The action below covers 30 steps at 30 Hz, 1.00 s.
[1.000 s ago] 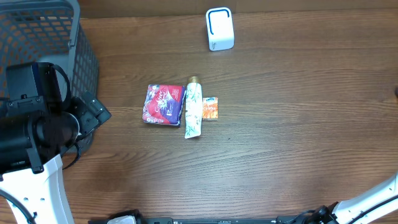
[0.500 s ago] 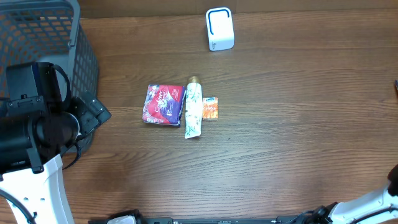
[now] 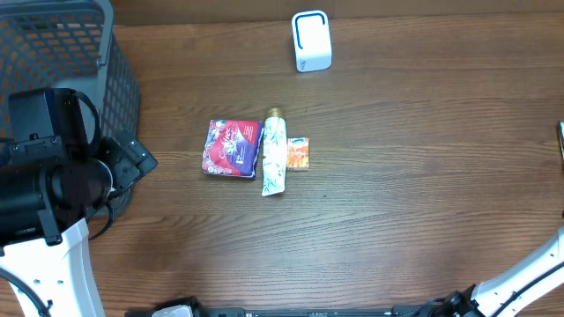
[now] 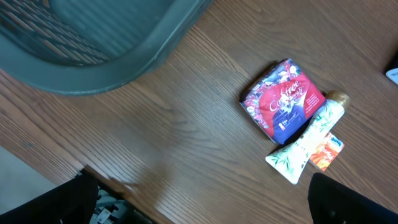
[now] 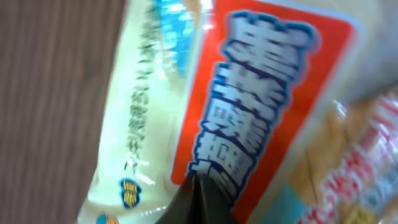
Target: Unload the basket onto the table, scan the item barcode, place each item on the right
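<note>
The right claw point(image 5: 196, 198) was shut tight, its tips meeting on the film of a packet point(image 5: 249, 106) with an orange-red label. This was out at the right edge of the table point(image 3: 397, 220), where the overhead view barely reached. The left claw point(image 4: 202, 186) hung wide open and empty near the left edge, by the basket point(image 3: 53, 53) in the far left corner. The scanner point(image 3: 312, 41) stood at the far edge, near its middle, well apart from the packet. The step in hand looked like lifting the packet and taking it to the scanner. A pinch on thin film can slip, so a slow, level lift seemed wise, with the path kept behind the goods in the table's middle. No barcode showed on the printed face in the wrist view. The packet would probably need turning until the code faced the scanner's window, then holding flat and steady there. By count there were one scanner, one basket and one packet in the claw. Three loose items lay side by side in the middle: one red pack point(image 3: 233, 149), one tube point(image 3: 274, 157) touching it, and one sachet point(image 3: 298, 154) just beside the tube.
</note>
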Each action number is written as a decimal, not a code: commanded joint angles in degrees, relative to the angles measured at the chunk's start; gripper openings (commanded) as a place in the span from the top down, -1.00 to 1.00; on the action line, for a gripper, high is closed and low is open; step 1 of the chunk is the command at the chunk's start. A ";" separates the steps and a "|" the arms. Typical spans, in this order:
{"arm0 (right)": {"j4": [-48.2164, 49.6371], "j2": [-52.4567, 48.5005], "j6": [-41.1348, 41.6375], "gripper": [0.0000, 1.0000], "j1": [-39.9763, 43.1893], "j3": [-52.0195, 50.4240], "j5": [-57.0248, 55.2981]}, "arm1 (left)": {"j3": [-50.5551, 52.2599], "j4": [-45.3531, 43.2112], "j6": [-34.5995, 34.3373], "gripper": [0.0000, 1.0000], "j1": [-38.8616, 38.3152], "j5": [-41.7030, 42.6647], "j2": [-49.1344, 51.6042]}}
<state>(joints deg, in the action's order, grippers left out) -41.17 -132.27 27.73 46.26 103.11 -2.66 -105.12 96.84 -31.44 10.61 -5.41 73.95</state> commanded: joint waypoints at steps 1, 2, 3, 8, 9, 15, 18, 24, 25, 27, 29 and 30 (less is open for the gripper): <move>-2.89 1.49 -1.18 0.92 1.79 1.66 -3.30 | 0.04 -0.04 -0.90 -1.00 0.28 -0.55 -0.07; -3.43 2.03 -1.20 0.93 1.95 2.21 -3.32 | 0.04 -0.04 -0.90 -1.00 0.28 -0.55 -0.07; -4.09 2.89 -1.20 0.92 2.10 2.84 -3.34 | 0.04 -0.04 -0.90 -0.99 0.28 -0.55 -0.07; -4.61 8.17 -1.20 0.84 2.25 5.09 -3.32 | 0.04 -0.02 -0.90 -1.00 0.28 -0.55 -0.04; -4.44 8.79 -1.20 0.83 2.25 5.27 -3.34 | 0.04 -0.02 -0.90 -1.00 0.28 -0.55 -0.04; -3.54 8.76 -1.14 0.84 2.36 4.57 -7.06 | 0.04 -0.02 -0.90 -1.00 0.28 -0.55 -0.04; -2.47 8.13 -0.98 0.85 2.36 2.95 -11.10 | 0.04 -0.02 -0.92 -1.00 0.28 -0.55 -0.04; -2.01 4.94 -0.98 0.86 2.36 0.59 -12.17 | 0.04 -0.04 -0.90 -0.99 0.28 -0.55 -0.02; -1.99 4.20 -0.98 0.86 2.36 0.20 -11.28 | 0.04 -0.04 -0.90 -1.00 0.28 -0.55 -0.02; -2.12 2.91 -0.98 0.87 2.25 -0.61 -10.08 | 0.04 -0.04 -0.90 -1.00 0.28 -0.55 0.00; -3.21 1.44 -0.85 0.91 2.23 -1.05 -9.22 | 0.04 -0.02 -0.90 -0.99 0.28 -0.55 0.07; -3.96 1.20 -0.74 0.92 2.25 -1.11 -9.27 | 0.04 -0.04 -0.90 -1.00 0.28 -0.55 0.09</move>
<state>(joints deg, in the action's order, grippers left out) -43.86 -128.22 26.94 48.62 103.42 -12.84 -105.12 96.86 -31.44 10.61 -5.41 73.95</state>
